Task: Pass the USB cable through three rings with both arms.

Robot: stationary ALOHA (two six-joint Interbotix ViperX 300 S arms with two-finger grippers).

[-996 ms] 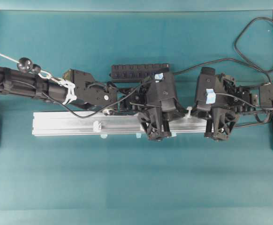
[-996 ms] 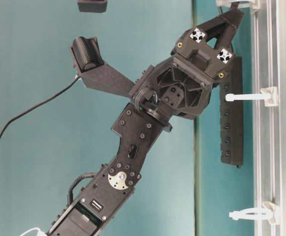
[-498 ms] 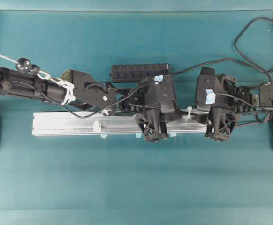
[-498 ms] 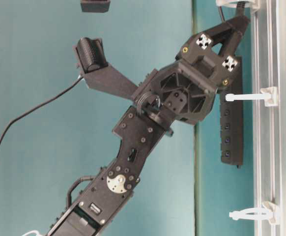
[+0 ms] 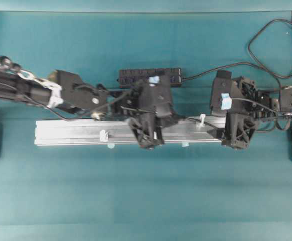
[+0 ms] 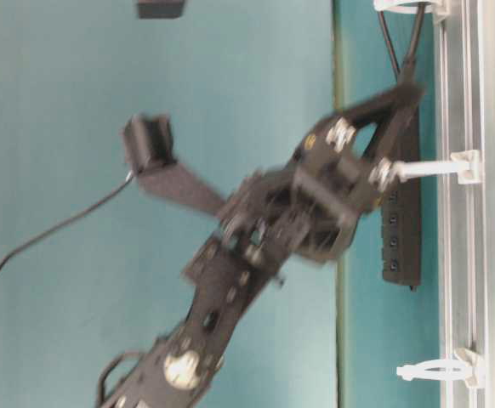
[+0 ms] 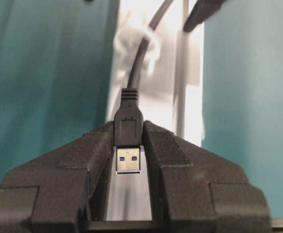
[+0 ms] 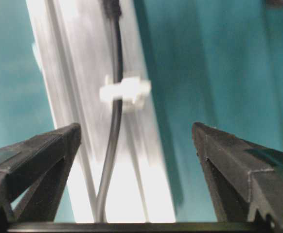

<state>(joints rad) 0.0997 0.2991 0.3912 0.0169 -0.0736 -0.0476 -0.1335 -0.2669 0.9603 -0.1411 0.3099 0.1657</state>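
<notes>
a: where's the usb cable (image 7: 132, 73) right now?

b: its plug sits clenched between the fingers of the left gripper (image 7: 129, 155), silver tip facing the wrist lens. the cord leaves the plug toward the top of that frame, past a blurred white ring (image 7: 140, 41) on the silver rail (image 7: 190, 116).

a: and the right gripper (image 8: 136, 141)?

b: released, jaws spread wide to the lower corners of its frame, nothing between them. the cord (image 8: 113, 121) runs from the top of that picture to the bottom, along the rail, through or under a white ring (image 8: 124, 91); i can't tell which.

a: so the axis?

b: lengthwise with the rail. overhead, the cable lies left to right; the left gripper (image 5: 147, 131) is mid-frame, the right gripper (image 5: 238, 134) is at the rail's right end, and a ring (image 5: 201, 120) stands between them. another ring (image 5: 104, 134) waits left of the left gripper, so that arm is nearer it.

a: what does the table-level view add?

b: two more clips (image 6: 439, 166) along the rail's edge, though the arm there is motion-blurred. only the wrist views show the grip.
</notes>
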